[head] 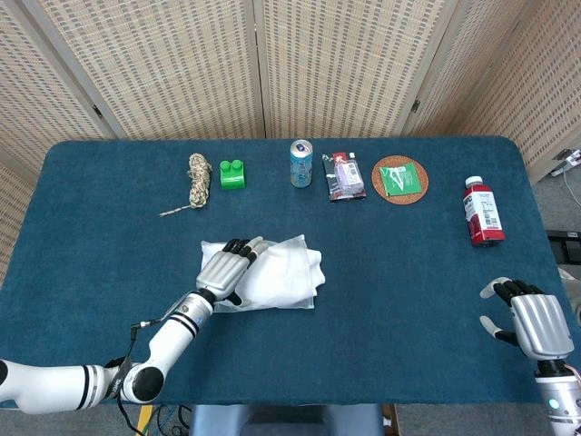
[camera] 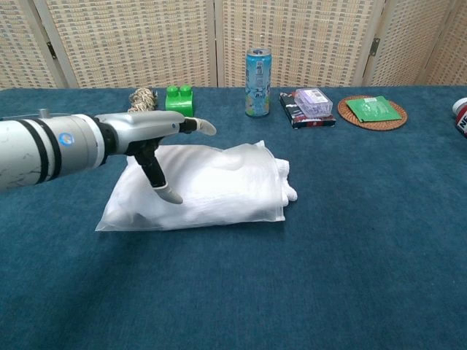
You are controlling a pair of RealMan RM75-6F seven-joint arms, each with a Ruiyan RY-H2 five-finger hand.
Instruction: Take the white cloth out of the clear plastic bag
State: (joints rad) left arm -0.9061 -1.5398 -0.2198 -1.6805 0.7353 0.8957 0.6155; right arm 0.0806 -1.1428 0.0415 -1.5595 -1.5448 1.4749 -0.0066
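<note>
My left robot hand (camera: 157, 135) hovered over the near-left end of the flat clear plastic bag (camera: 197, 191), fingers spread and holding nothing, thumb pointing down at the film. The bag lay lengthwise away to my right, its open mouth at the far end from that hand, where the folded white cloth (camera: 286, 182) poked out. My right robot hand (head: 537, 323) (also spread, empty) waited well apart above the blue-covered bench (head: 408, 272).

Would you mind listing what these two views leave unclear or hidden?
- Chest view: the left hand covers part of the bag; contact unclear.
- Chest view: the red bottle is cut by the right edge.
- Head view: the packet on the coaster is too small to read.
- The right hand shows in head view only.
</note>
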